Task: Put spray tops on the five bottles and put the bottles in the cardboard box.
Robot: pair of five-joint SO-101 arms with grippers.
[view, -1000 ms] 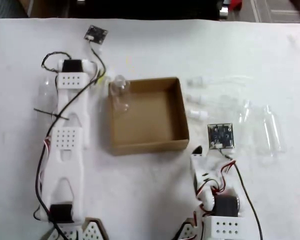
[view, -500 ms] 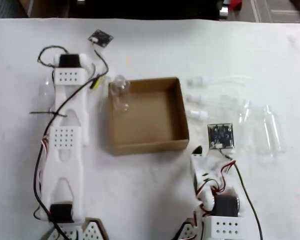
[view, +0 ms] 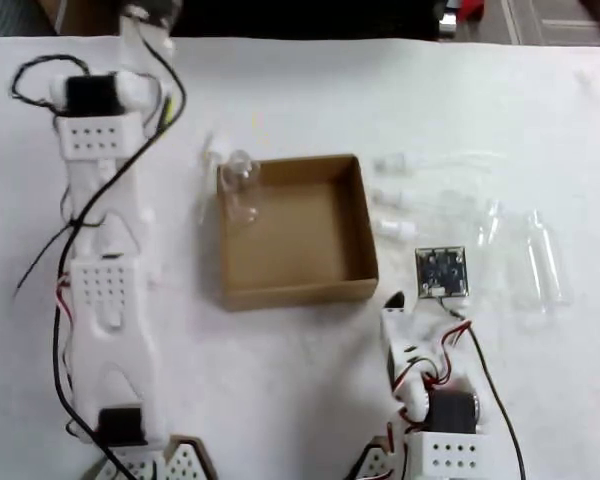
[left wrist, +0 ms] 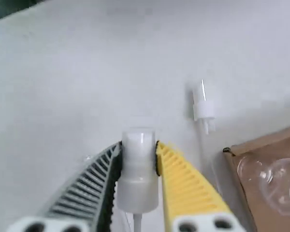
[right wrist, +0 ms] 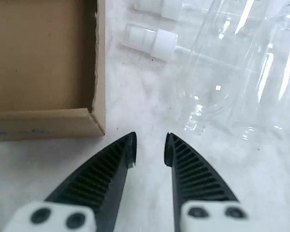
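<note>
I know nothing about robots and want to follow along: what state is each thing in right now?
Left gripper: shut on a spray top.
Right gripper: open, empty.
Cardboard box: open, one clear bottle inside.
Other bottles: lying down, uncapped.
Loose spray tops: lying flat, unattached.

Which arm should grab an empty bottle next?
Probably the right arm. The right gripper is open beside the clear bottles lying on the table. The left gripper is shut on a spray top, across the cardboard box.
</note>
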